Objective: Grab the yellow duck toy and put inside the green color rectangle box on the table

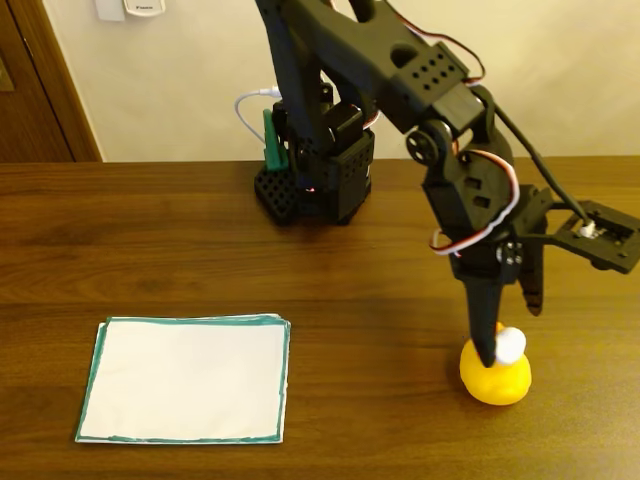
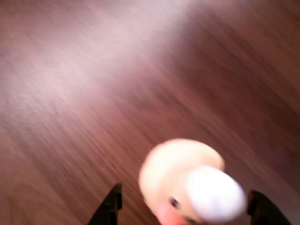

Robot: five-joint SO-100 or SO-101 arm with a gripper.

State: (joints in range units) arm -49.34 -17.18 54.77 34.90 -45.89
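The yellow duck toy (image 1: 497, 378) stands on the dark wooden table (image 1: 380, 270) at the front right, its white cap up. My gripper (image 1: 512, 335) has come down over it from above and is open: one long finger (image 1: 485, 325) reaches the duck's left side, the other finger (image 1: 535, 290) hangs higher to the right. In the blurred wrist view the duck (image 2: 178, 168) lies between the two fingertips of the gripper (image 2: 185, 213), with a gap at the left one. The green-bordered white sheet (image 1: 185, 380) lies flat at the front left, well apart from the duck.
The arm's black base (image 1: 315, 175) stands at the back middle of the table, with a green clamp (image 1: 272, 140) and a white cable beside it. Behind it is a cream wall and, at far left, a brown door frame (image 1: 50, 90). Bare wood (image 1: 380, 390) separates sheet and duck.
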